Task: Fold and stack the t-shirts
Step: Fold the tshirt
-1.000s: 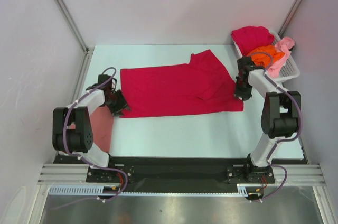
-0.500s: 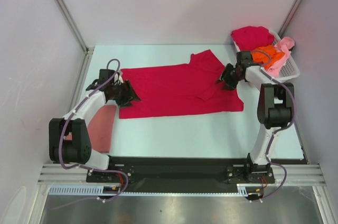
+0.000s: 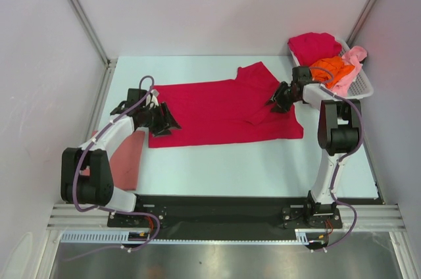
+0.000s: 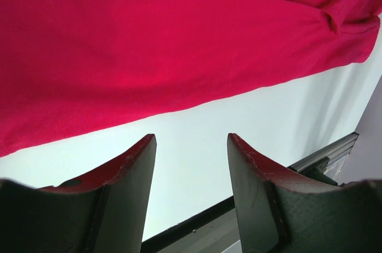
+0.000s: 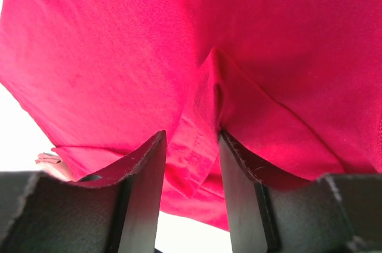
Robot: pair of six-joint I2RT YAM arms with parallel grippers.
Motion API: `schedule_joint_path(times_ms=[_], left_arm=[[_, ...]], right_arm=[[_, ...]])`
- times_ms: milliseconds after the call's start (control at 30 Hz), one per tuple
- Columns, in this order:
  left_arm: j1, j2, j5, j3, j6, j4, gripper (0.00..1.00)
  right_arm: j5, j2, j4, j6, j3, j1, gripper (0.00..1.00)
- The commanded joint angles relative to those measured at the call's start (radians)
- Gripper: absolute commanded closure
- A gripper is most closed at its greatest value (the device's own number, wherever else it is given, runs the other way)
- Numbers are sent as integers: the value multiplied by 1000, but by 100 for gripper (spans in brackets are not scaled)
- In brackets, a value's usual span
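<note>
**Item: crimson t-shirt (image 3: 223,111), partly folded.** It lies flat on the desk (image 3: 250,160), just left of the white basket (image 3: 363,87) and a little nearer the arms.

**Lie.** Its long axis runs side to side across the desk. The hem end points away from the basket and the shoulder end toward it. One sleeve juts toward the far wall, beside the basket's near corner. A raised crease sits on the body at the basket end.

**Right gripper (image 3: 277,100).** It is at the basket end of the shirt. Its jaws are partly open and straddle that crease. The cloth rises between them but looks unpinched.

**Left gripper (image 3: 164,121).** It is at the hem end, farthest from the basket. Its jaws are partly open, with bare desk between them and the shirt's edge just beyond. They hold nothing.

**Step in hand (judged).** Pinch and straighten the folded-in sleeve with the right gripper while the left waits.
- The right jaws should take the crease low, catching only the sleeve.

**Others.**
- A salmon shirt (image 3: 128,160) lies on the desk well left of the basket.
- A second crimson shirt (image 3: 314,45), an orange shirt (image 3: 332,68) and a light pink shirt (image 3: 353,62) are heaped in the basket.
</note>
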Motion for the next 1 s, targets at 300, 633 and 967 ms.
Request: schedule_joint_path(times_ms=[300,633,967], left_arm=[[-5,-14,34,19,0,24,43],[-3,-6,28,21,7,19,43],[-3,3,25,22,10,17,43]], right_arm=[[-40,15,69,12,-25,-10,67],[-84,75,95,47,49,-7,100],[-81,145,72,99,194,23,100]])
